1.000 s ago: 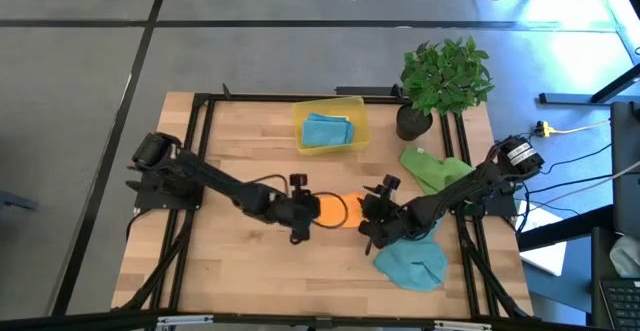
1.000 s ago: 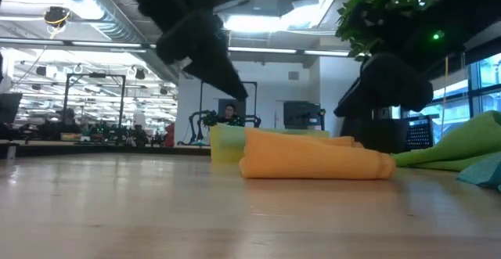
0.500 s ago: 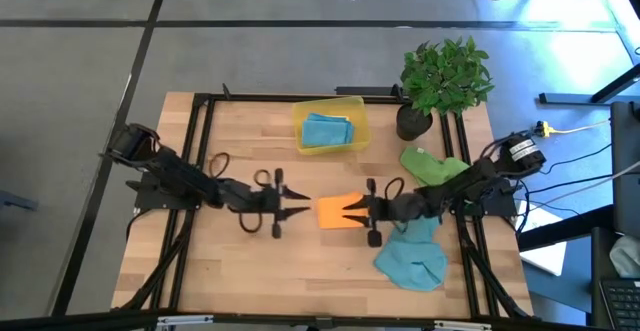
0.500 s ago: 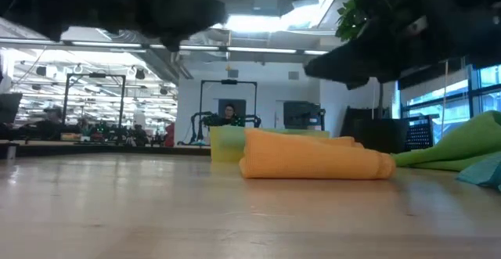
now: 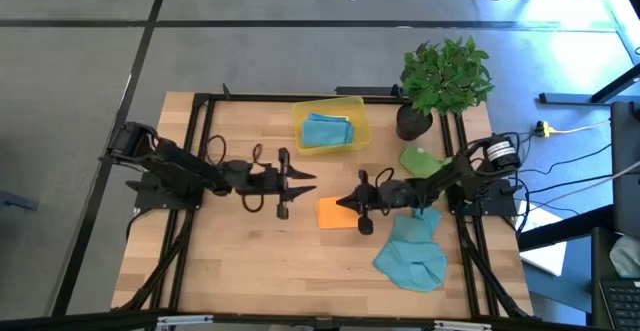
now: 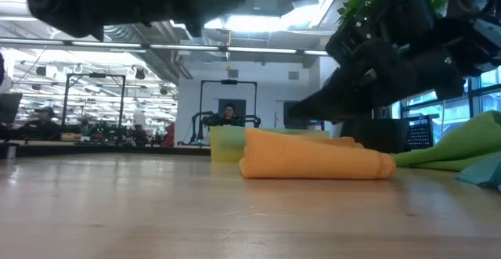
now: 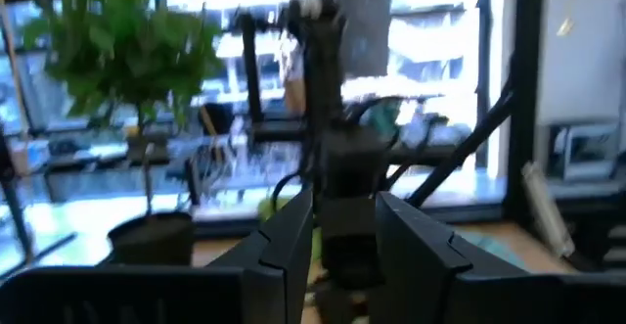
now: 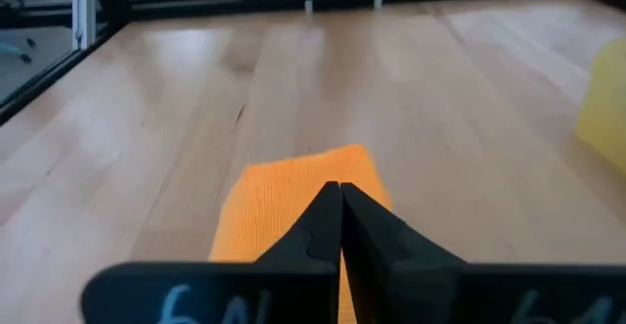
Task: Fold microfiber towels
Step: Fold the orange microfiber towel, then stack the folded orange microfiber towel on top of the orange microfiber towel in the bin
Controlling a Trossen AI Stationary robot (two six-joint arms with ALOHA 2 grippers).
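A folded orange towel point(image 5: 336, 214) lies flat on the table's middle, and it also shows in the low view point(image 6: 313, 159) and the right wrist view point(image 8: 293, 197). My right gripper point(image 5: 343, 202) is shut and empty, hovering over the towel's right part point(image 8: 339, 195). My left gripper point(image 5: 306, 179) is open and empty, raised to the left of the towel point(image 7: 342, 234). A folded teal towel point(image 5: 326, 130) lies in the yellow bin point(image 5: 360, 111). A green towel point(image 5: 424, 163) and a crumpled teal towel point(image 5: 412, 253) lie at the right. No yellow towel shows.
A potted plant point(image 5: 443, 75) stands at the far right corner. A black frame point(image 5: 200, 121) runs along the table's sides. Bare wood lies at the near left point(image 5: 250, 271).
The left gripper has risen; the right has shifted a little at about the same height. The orange towel, earlier half hidden between them, now lies uncovered and folded in the same place.
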